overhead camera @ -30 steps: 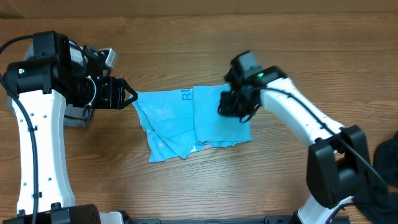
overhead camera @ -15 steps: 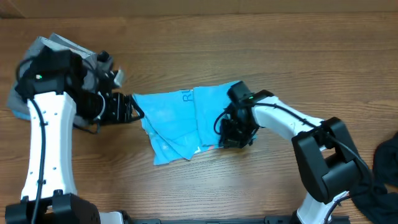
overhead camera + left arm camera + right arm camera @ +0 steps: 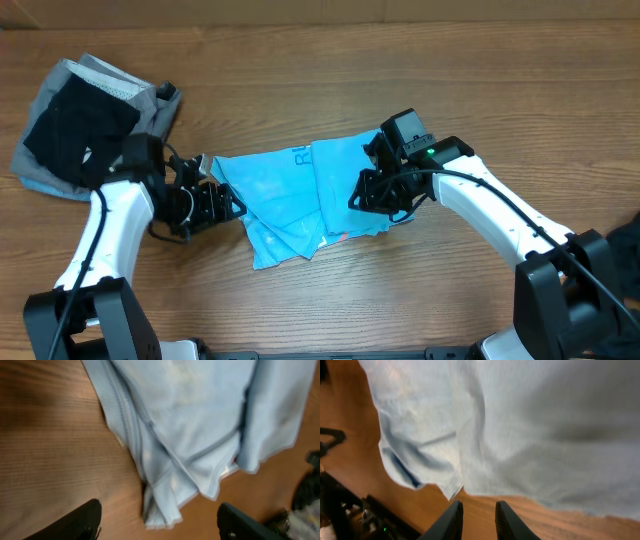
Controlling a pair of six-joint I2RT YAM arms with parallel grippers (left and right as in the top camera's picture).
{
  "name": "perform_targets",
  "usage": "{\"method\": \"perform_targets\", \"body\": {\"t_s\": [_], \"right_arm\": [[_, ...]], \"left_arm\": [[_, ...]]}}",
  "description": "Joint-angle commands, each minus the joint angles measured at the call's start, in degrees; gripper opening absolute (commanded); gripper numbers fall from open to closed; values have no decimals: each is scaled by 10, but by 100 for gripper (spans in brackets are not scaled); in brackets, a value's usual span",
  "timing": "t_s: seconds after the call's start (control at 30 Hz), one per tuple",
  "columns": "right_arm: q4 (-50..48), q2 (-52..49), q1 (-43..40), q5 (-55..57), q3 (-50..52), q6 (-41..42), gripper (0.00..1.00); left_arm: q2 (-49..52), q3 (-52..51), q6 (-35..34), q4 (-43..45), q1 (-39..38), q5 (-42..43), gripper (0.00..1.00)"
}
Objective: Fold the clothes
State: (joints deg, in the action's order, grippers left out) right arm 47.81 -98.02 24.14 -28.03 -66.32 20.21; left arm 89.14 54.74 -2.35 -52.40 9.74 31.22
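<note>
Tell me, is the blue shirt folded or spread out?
Folded: the blue shirt lies in overlapping layers, with several hems stacked at its lower edge.

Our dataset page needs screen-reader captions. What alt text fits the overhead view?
A partly folded light-blue T-shirt lies on a wooden table, the left gripper at its left edge and the right gripper over its right half. Grey and black garments are piled at the far left.

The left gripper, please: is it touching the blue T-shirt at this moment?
Apart. The left wrist view shows bare table between each open finger of the left gripper and the blue T-shirt.
</note>
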Motion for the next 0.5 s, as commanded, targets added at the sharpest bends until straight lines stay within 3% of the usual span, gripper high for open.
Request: {"method": "perform_targets", "body": {"t_s": [0.0,0.47], "right_arm": [[-30,-6,3,40,1,22,26],[-76,-33,3,62,23,53,27]], "left_arm": [[-3,-60,-75,64,-5,10,80],[42,-182,-189,285,-10,59,84]]}}
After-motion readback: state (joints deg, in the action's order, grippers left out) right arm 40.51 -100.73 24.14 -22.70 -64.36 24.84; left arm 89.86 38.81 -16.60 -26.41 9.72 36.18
